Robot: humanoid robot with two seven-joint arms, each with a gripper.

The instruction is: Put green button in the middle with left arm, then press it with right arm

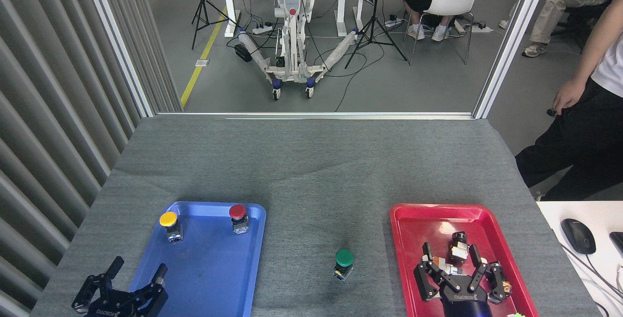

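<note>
Right end effector [456, 278]: low at the near edge, over the red tray [404, 219]; its two fingers are spread wide and hold nothing. Small parts lie under and between the fingers.
Left end effector [124, 285]: near left corner, at the blue tray's [214, 278] near-left rim; fingers splayed open, empty.
Green button [344, 263]: upright on the bare grey counter [311, 161] between the two trays, cap up, clear of both. In my judgement the placing step is done and the press is what remains.
Key relation: from the right end effector the button lies at about 9 o'clock, slightly toward 10. The right end effector is the nearer one; the left is well apart across the blue tray.
Button axis: vertical, so the press likely calls for a downward push on the cap.
In the way: the red tray's left rim lies between the right end effector and the button; the counter beyond it is bare.
Other buttons: yellow button [169, 224] and red button [238, 217] stand at the blue tray's far end, at 10 o'clock from the green one, well apart.
Far side: a person [584, 127] stands off the counter's right edge at 2 o'clock.
</note>
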